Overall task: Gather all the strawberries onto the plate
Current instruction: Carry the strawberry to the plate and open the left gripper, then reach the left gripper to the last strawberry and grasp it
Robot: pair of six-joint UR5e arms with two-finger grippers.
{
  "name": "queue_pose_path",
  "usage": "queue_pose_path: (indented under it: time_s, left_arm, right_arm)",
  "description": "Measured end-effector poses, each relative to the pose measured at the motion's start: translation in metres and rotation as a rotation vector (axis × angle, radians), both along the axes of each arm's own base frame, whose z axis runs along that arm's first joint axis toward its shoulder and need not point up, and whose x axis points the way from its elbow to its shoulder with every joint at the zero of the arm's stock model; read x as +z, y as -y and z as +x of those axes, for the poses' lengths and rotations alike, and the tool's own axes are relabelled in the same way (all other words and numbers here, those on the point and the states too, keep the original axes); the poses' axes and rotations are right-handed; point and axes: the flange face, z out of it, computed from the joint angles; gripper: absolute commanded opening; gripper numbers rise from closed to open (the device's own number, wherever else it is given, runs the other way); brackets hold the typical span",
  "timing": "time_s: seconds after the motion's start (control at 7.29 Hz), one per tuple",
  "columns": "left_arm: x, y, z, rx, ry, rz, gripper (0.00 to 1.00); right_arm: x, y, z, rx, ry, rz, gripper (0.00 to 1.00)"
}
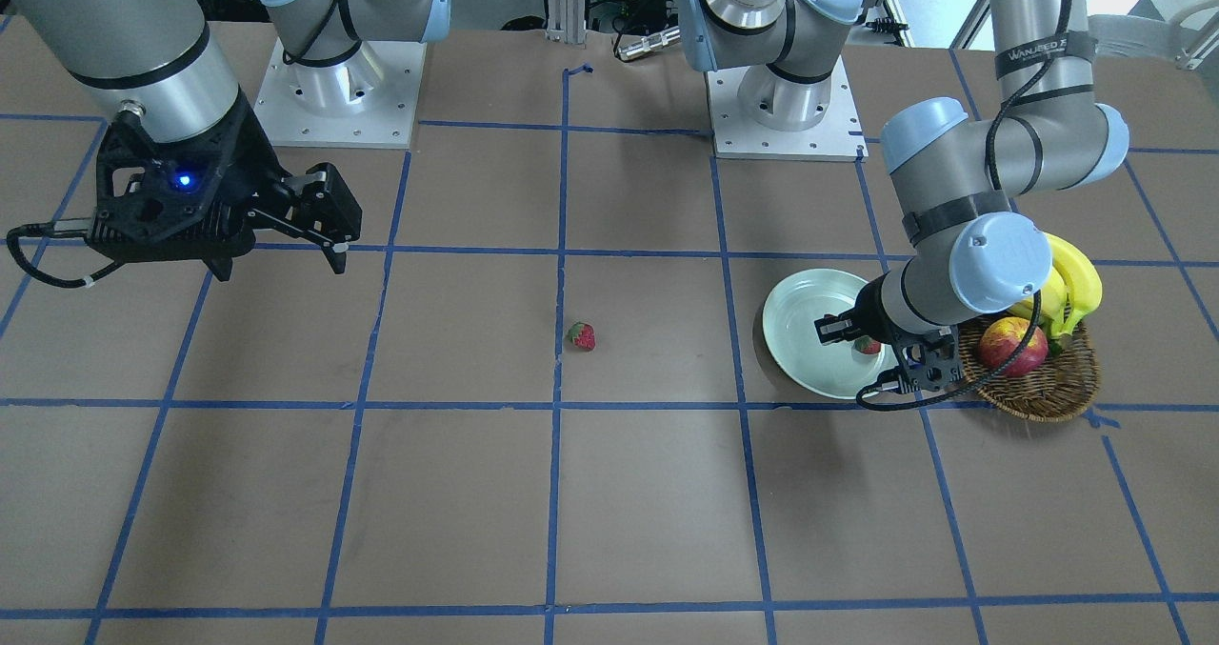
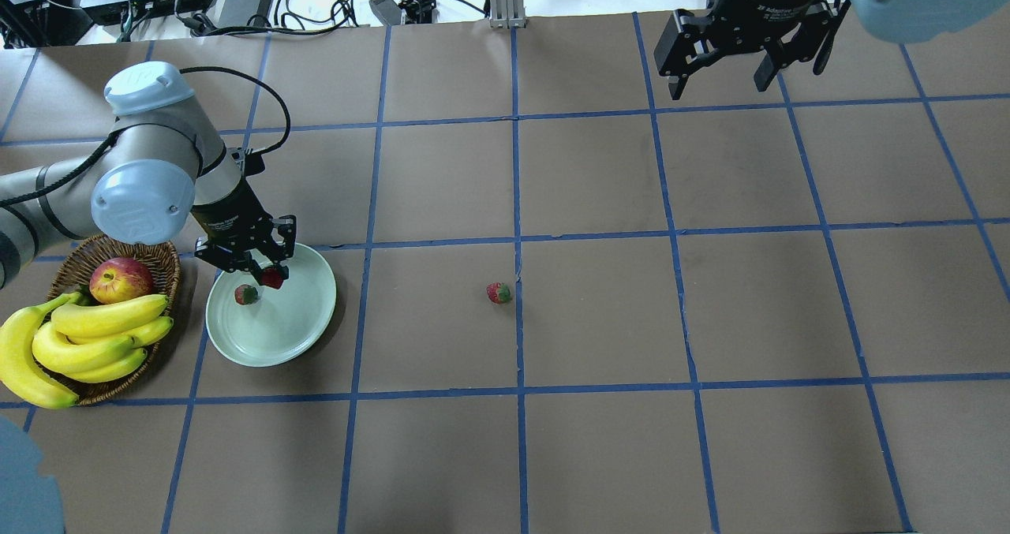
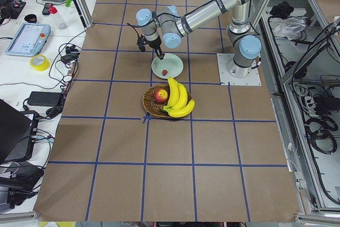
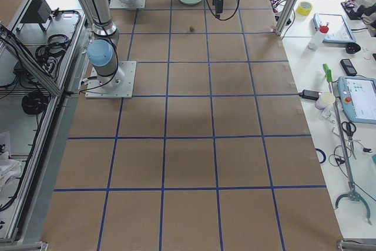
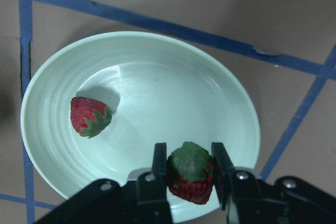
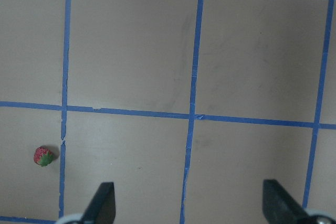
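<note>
Above the pale mint round plate (image 5: pixel 157 77), just inside its rim, the left gripper (image 5: pixel 189 150) has its jaws clamped on a small red green-capped strawberry (image 5: pixel 190 182); the right gripper (image 2: pixel 722 76) has its jaws wide apart and empty.

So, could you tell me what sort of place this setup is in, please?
Most likely a robotics lab or test cell: two robot arms stand on bolted base plates at a paper-covered table marked with a blue tape grid, and side benches hold teach pendants and a tape roll.
</note>
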Motion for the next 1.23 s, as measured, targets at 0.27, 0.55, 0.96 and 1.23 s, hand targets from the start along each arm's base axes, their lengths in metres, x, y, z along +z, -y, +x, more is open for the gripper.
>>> queue_pose_path:
  time_s: [0.27, 0.55, 0.96, 1.23]
  left_arm:
    - [-0.002, 0.0, 0.003, -0.009, -0.006, -0.003, 1.0]
    - [0.014, 0.014, -0.001, -0.019, -0.004, -0.054, 1.0]
    - [0.053, 0.033, -0.077, 0.04, 0.0, -0.169, 1.0]
    - [0.058, 0.031, -0.144, 0.06, -0.122, -0.237, 1.0]
  right_arm:
    - [0.0, 0.0, 0.0, 0.0, 0.001, 0.0, 1.0]
    - [0.0, 0.0, 0.0, 0.0, 0.002, -0.001, 1.0]
    - [0.0, 0.0, 0.0, 0.0, 0.002, 0.0, 1.0]
    - [0.0, 0.0, 0.0, 0.0, 0.002, 0.0, 1.0]
